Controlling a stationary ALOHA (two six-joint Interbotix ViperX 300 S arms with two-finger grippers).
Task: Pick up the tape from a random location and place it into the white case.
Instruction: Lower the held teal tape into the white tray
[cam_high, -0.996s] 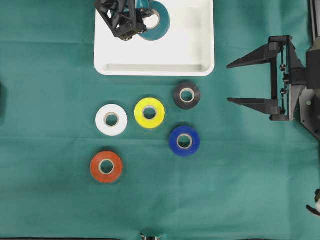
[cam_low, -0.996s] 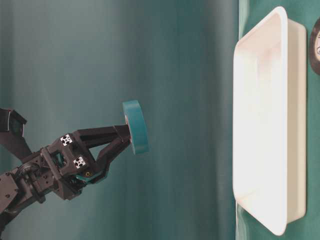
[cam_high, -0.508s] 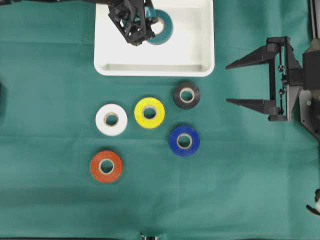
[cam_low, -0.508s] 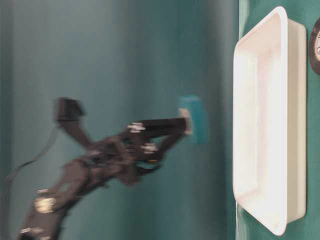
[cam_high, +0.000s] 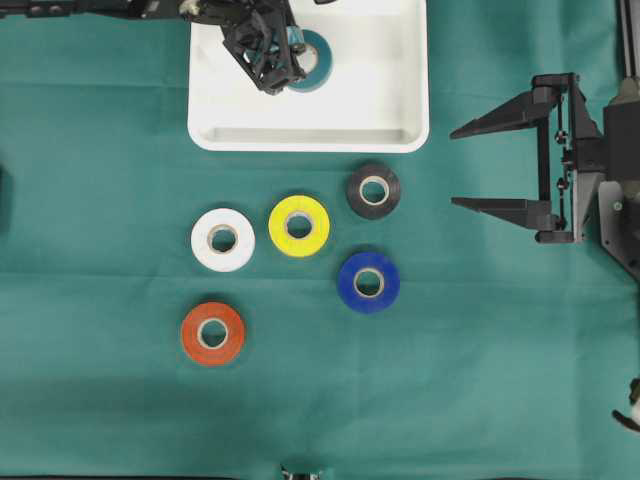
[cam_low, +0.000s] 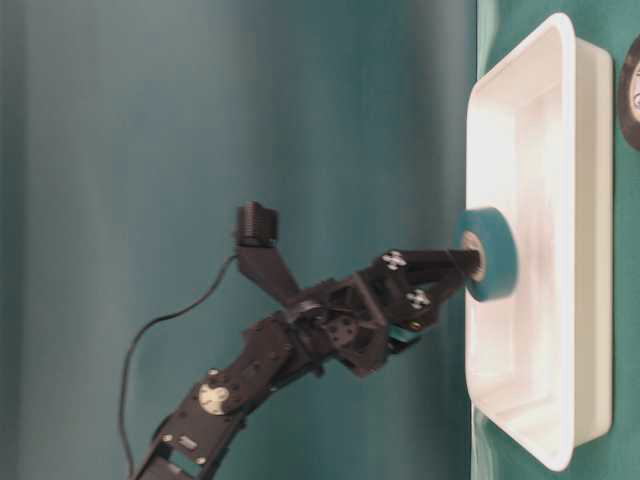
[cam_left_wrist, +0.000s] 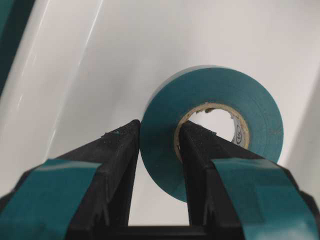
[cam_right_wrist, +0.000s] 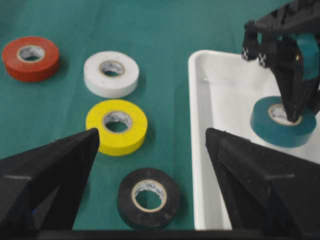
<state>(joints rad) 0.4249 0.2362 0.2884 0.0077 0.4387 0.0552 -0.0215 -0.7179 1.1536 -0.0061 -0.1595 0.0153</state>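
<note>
I see my left gripper (cam_left_wrist: 159, 142) pinching the teal tape (cam_left_wrist: 220, 107) inside the white case (cam_high: 310, 135). A green cloth (cam_high: 450, 380) lies under the case. My right gripper (cam_high: 500, 165) is spread wide beside it.

I see a green cloth (cam_high: 100, 400) covering the table. Five loose rolls lie flat on it around the middle of the overhead frame: a black roll (cam_high: 373, 190) uppermost, a yellow roll (cam_high: 299, 225) left of it, a white roll (cam_high: 223, 239) further left, a blue roll (cam_high: 369, 282) lower right, and a red roll (cam_high: 212, 333) lowest, all apart.
</note>
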